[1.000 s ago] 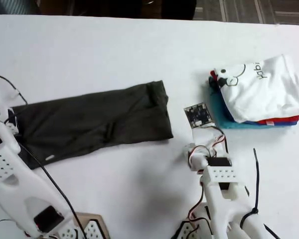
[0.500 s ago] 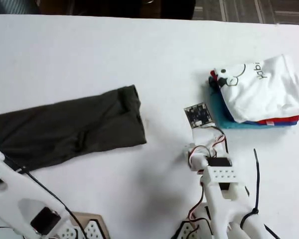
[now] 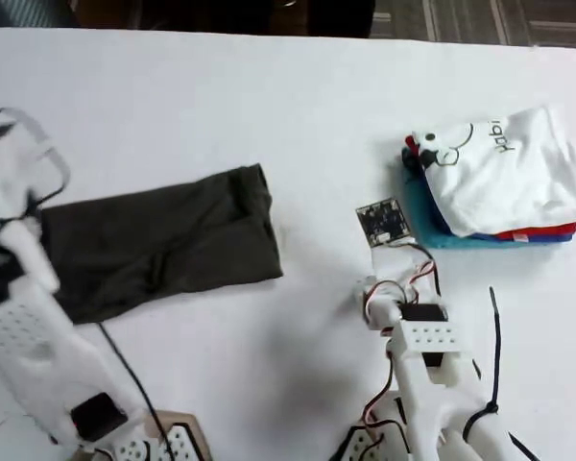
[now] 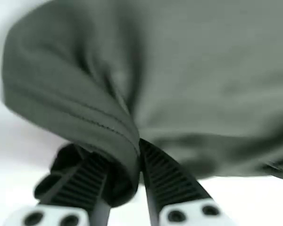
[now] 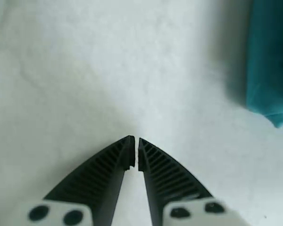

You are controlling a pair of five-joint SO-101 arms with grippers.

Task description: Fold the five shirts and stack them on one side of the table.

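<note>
A dark olive shirt [image 3: 163,245] lies folded into a long strip on the left half of the white table [image 3: 221,106]. My left gripper [image 4: 132,160] is shut on the shirt's [image 4: 179,80] left edge, with cloth bunched between its fingers; the left arm [image 3: 19,307] stands over that end. At the right, a stack of folded shirts [image 3: 494,178] has a white one on top, with red, blue and teal ones under it. My right gripper [image 5: 135,153] is shut on nothing over bare table, close to the teal shirt [image 5: 269,66]. The right arm [image 3: 427,355] sits low near the front.
A small circuit board [image 3: 382,221] with loose wires lies on the right arm between the olive shirt and the stack. A black cable tie [image 3: 490,346] sticks out beside that arm. The table's far edge is bare white cloth.
The olive shirt slid left about a second ago and has stayed put since. The left arm has swung up over its left end. The right arm has not moved.
</note>
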